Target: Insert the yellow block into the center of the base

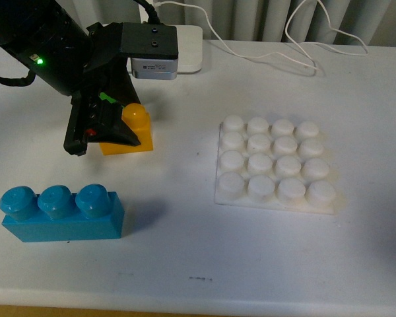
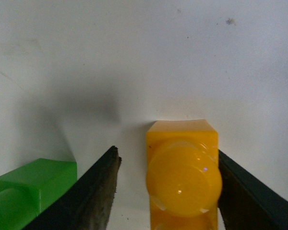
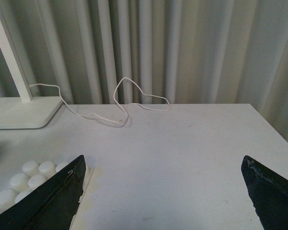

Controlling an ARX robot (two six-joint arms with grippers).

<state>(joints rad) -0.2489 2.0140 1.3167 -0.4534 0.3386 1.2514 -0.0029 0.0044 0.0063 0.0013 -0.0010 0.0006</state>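
The yellow block (image 1: 137, 125) rests on the white table at the left, one round stud showing. My left gripper (image 1: 105, 140) is down over it and open. In the left wrist view the yellow block (image 2: 182, 177) lies between the black fingers (image 2: 93, 191) of the left gripper (image 2: 167, 154); one finger is against its side, the other stands a gap away. The white studded base (image 1: 274, 165) lies to the right, bare. My right gripper (image 3: 163, 163) is open and points level across the table, holding nothing.
A blue three-stud brick (image 1: 59, 211) sits at the front left. A green brick (image 2: 33, 187) lies just outside the left fingers. The white lamp stand (image 1: 185, 49) and a white cable (image 1: 284, 56) are at the back, by the curtain (image 3: 149, 48).
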